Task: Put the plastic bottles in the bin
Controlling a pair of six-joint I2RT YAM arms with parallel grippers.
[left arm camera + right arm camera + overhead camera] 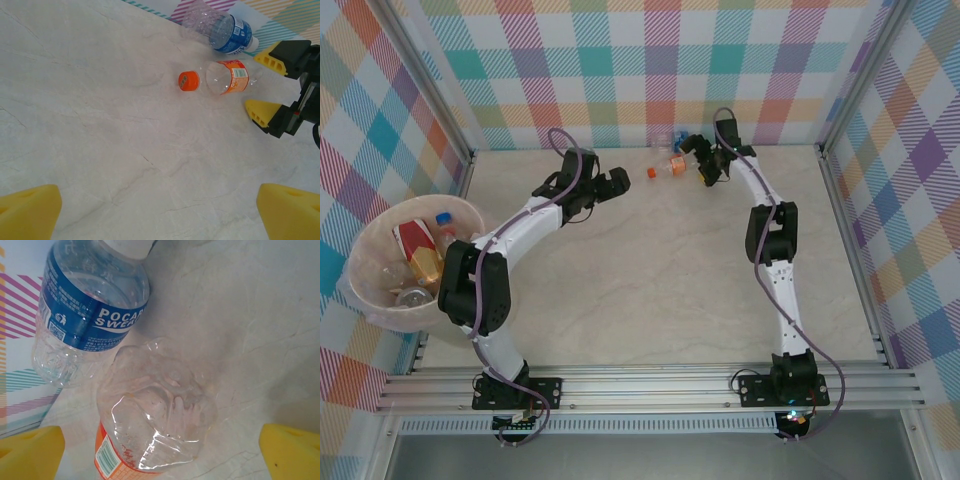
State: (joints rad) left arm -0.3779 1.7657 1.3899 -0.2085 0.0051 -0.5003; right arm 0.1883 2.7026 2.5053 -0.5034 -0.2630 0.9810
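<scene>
Bottles (418,245) already lie heaped in the pink bin (380,312) at the near left, close beside the left arm's elbow, so the job looks mostly done, with two stragglers left at the far side of the desk (650,290). The left pincer (617,182) hangs over mid-desk with its yellow pads spread wide and nothing between them, aimed at those two, probably waiting its turn or lining up. Beyond it the orange-label bottle (227,77) lies on its side, orange cap toward the left pincer and base toward the right pincer (265,85). The right pincer stands wide open, one pad on either side of the bottle's base line and apart from it. It holds nothing, and the stance suits closing across the body next. Farthest off, the blue-label bottle (217,27) lies on its side against the foot of the checked wall (660,60), just beside the orange one. The overhead view alone ties the bottles to the bin's place. The left wrist view gives the gap between the right pincer's pads and the bottle, while the right wrist view shows the crumpled clear base and how closely the two bottles crowd, though whether they touch is hard to tell.
</scene>
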